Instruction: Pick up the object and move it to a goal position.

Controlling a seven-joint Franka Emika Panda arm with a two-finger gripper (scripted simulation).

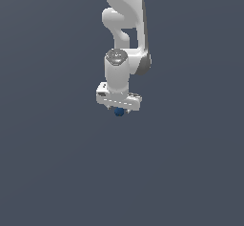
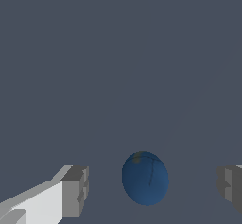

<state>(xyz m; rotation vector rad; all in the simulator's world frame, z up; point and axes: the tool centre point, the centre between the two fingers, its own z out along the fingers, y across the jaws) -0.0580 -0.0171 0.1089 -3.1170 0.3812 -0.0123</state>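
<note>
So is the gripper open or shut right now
Open. In the wrist view the gripper fingers stand clear of the blue ball, with gaps on both sides.

Ext cam: distant, high, facing arm (image 1: pixel 125 39). Wrist cam: close; both share ball (image 1: pixel 119 111).

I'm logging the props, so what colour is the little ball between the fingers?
Dark blue ball, clearest in the wrist view.
</note>
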